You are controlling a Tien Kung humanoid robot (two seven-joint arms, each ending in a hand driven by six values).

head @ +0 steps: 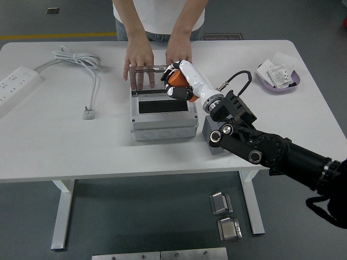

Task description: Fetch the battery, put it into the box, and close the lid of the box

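Observation:
My right hand (178, 82) is shut on an orange battery (174, 79) and holds it above the right part of the grey box's (162, 123) dark opening. The box's clear lid (147, 75) stands upright at the back. A person at the far side rests both hands (139, 58) against the lid. The left arm is not in view.
A grey foam block (209, 132) stands right of the box, mostly hidden by my right arm. A white power strip (16, 81) and coiled cable (81, 59) lie at the left. A purple dish (277, 82) with packets sits at the far right.

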